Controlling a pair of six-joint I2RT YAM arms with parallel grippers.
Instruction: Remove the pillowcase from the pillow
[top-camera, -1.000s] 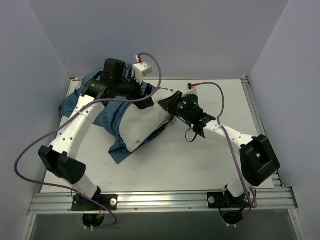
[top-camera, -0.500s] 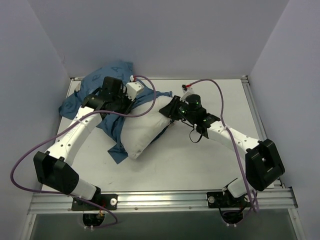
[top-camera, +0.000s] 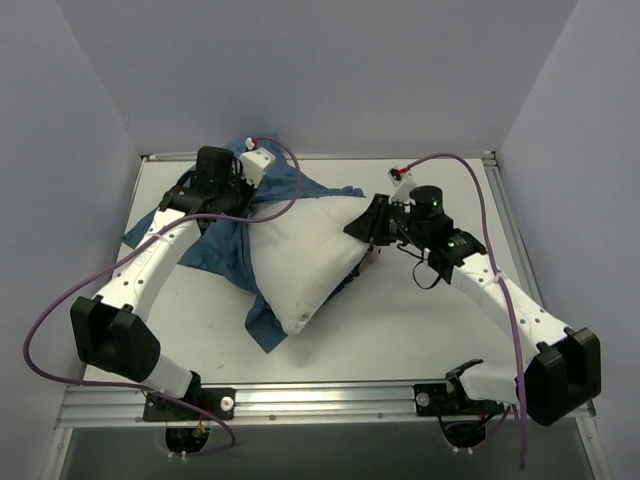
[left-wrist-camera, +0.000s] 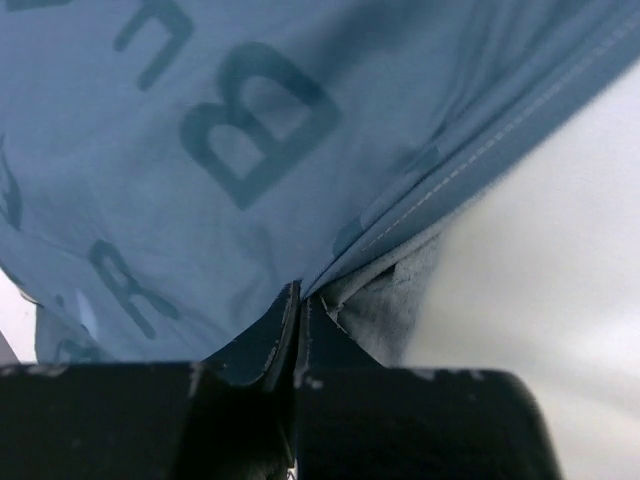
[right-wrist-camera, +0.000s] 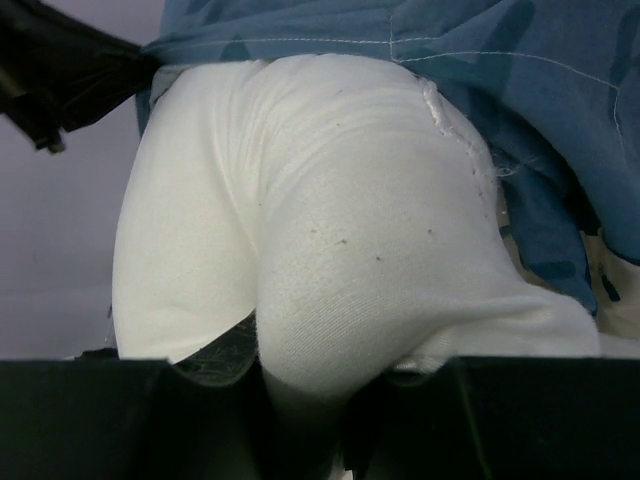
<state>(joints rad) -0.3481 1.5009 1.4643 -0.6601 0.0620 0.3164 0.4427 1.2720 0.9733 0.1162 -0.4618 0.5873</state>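
Two hands grip cloth: the left hand (left-wrist-camera: 298, 305), upper left of the frame, pinches the pillowcase (top-camera: 215, 242) hem; the right hand (top-camera: 366, 226), centre-right, clamps the mostly bared pillow (top-camera: 305, 262) lying mid-desk (top-camera: 430, 320).

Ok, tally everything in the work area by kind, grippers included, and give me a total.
blue pillowcase: 1
white pillow: 1
grippers: 2 (left gripper pinched on the pillowcase, right gripper clamped on the pillow)
Total: 4
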